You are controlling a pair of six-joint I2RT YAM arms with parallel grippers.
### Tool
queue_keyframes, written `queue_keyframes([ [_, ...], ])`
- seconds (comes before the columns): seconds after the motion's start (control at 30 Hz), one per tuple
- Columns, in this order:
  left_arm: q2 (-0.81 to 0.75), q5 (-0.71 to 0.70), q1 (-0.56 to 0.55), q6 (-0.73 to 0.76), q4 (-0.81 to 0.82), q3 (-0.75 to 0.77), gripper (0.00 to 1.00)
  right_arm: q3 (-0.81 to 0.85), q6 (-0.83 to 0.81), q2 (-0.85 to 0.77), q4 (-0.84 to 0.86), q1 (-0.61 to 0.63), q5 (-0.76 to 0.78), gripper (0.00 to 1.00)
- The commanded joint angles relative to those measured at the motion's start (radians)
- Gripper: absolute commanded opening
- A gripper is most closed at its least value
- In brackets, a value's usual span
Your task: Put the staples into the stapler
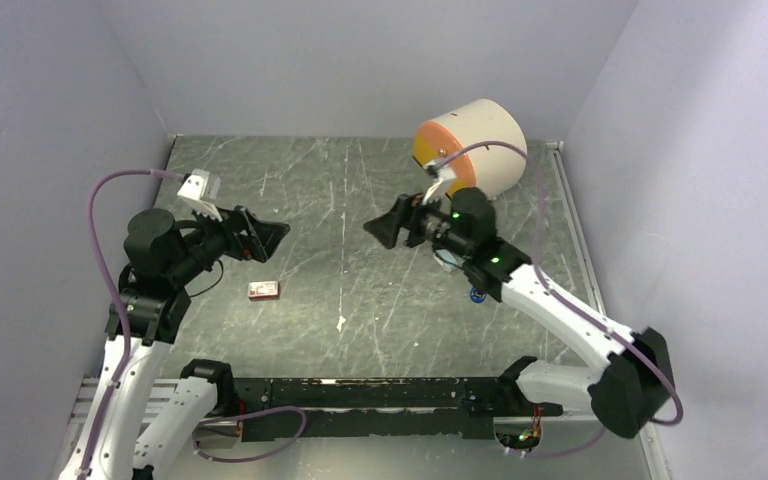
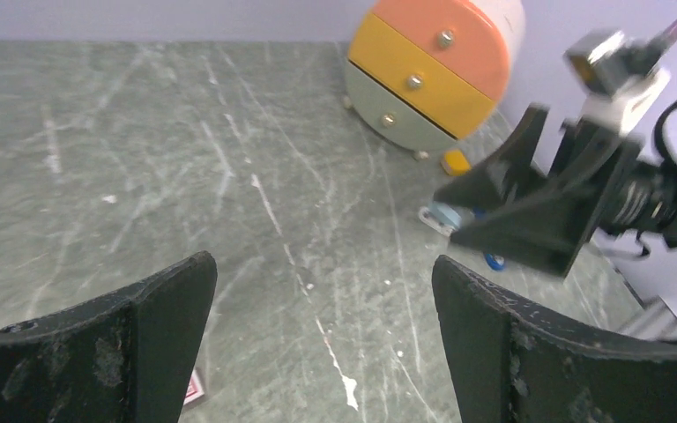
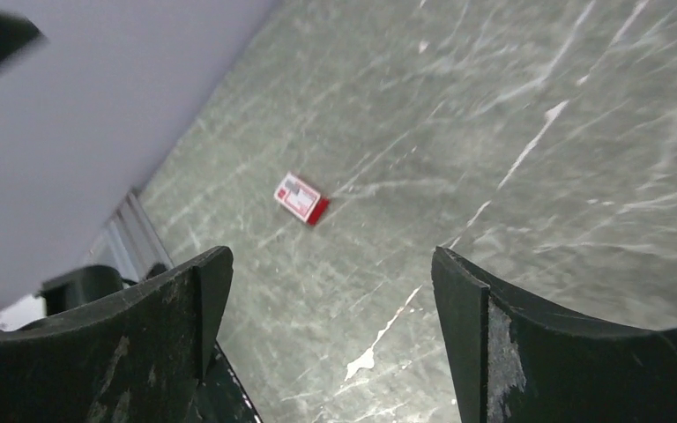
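Stapler (image 1: 477,294): shows only as a small bright-blue patch on the worktop (image 1: 340,190), right of centre in the top view, largely covered by the right arm; the left wrist view catches the same blue sliver (image 2: 494,261) below the right gripper. Staples: cannot be made out in any view. Short pale-blue-and-white piece (image 2: 443,218): lies on the worktop just left of the blue sliver, partly behind the right gripper. Small yellow item (image 2: 455,162): rests at the foot of the drawer unit. Right gripper (image 1: 385,230): raised above the worktop at centre frame, pointing left, jaws spread wide, nothing between them. Left gripper (image 1: 272,240): raised at left of centre, pointing right and facing the other, jaws likewise spread wide and empty. Red-and-white cardboard box (image 1: 263,290): lies flat on the worktop below the left gripper, well apart from the stapler. Round drawer unit (image 1: 470,140): stands in the upper right of the top view, with orange, yellow and pale-green drawer fronts.
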Motion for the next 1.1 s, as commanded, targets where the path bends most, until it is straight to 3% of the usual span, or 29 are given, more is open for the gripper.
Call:
queue_keyframes([
  [0.0,-0.065,-0.238,0.000,-0.018,-0.059,0.044,0.97,0.042,-0.097,0.183,0.122,0.157,0.096,0.89],
  [0.07,-0.092,-0.329,0.000,-0.031,-0.074,0.060,0.97,0.083,-0.150,0.301,0.160,0.219,0.123,0.90],
  [0.37,-0.149,-0.461,0.000,-0.053,-0.139,0.105,0.97,0.335,-0.508,0.741,0.266,0.414,0.145,0.84],
  [0.83,-0.128,-0.538,-0.003,-0.094,-0.213,0.100,0.97,0.610,-0.764,1.051,0.174,0.440,0.087,0.84],
  [1.07,-0.123,-0.615,-0.004,-0.120,-0.236,0.101,0.97,0.748,-0.751,1.141,0.089,0.438,0.079,0.82],
])
